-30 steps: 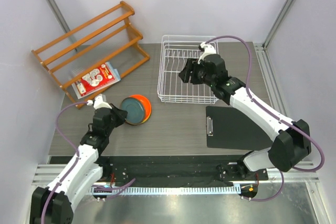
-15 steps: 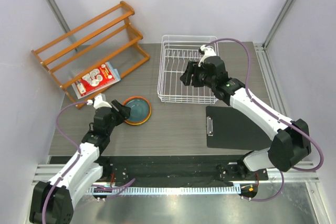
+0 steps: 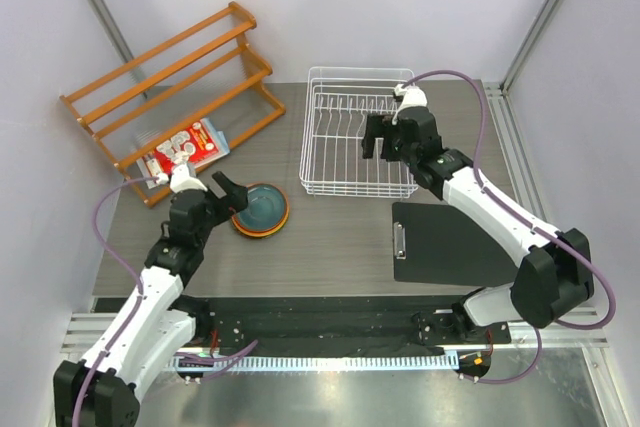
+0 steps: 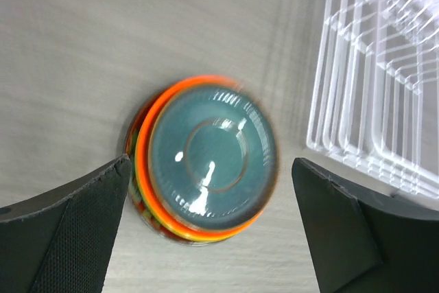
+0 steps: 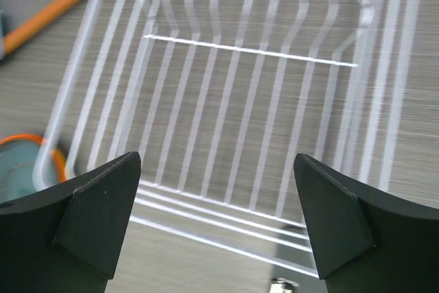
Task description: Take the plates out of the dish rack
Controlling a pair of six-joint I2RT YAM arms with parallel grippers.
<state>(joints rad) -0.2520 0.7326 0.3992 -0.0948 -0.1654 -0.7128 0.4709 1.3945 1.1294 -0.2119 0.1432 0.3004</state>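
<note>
**Item: plate unloading, state of progress**

- Dish rack [image 3: 340,162]: a white wire basket at the far middle of the desk [image 3: 330,237]. No plate is seen among its prongs in the overhead or right wrist view. A small part is hidden under the right arm.
- Stack of plates [image 3: 260,210]: set flat on the desk, to the left of the dish rack and nearer the arm bases, apart from it.
  - The teal plate [image 4: 212,156] is uppermost.
  - The orange plate [image 4: 185,86] lies directly beneath it.
  - A lime-green rim [image 4: 137,186] is glimpsed lower down.
  - A fourth plate cannot be made out with certainty.
- Progress: the unloading is judged complete or nearly so. Only the plate count is left unconfirmed.
- Left gripper [image 3: 230,191]: jaws spread wide and empty, held just left of the stack.
- Right gripper [image 3: 383,145]: jaws spread wide and empty, held over the right part of the dish rack.

**Surface and room**

- Desk: dark grey, with a wood-grain finish.
- Black clipboard [image 3: 455,242]: laid nearer than the dish rack, to its right.
- Orange-brown slatted shelf [image 3: 150,55]: placed well left of the dish rack.
- Red-and-white packet [image 3: 183,150]: laid at the foot of the shelf.
- Walls: pale and plain, framed by metal posts.
</note>
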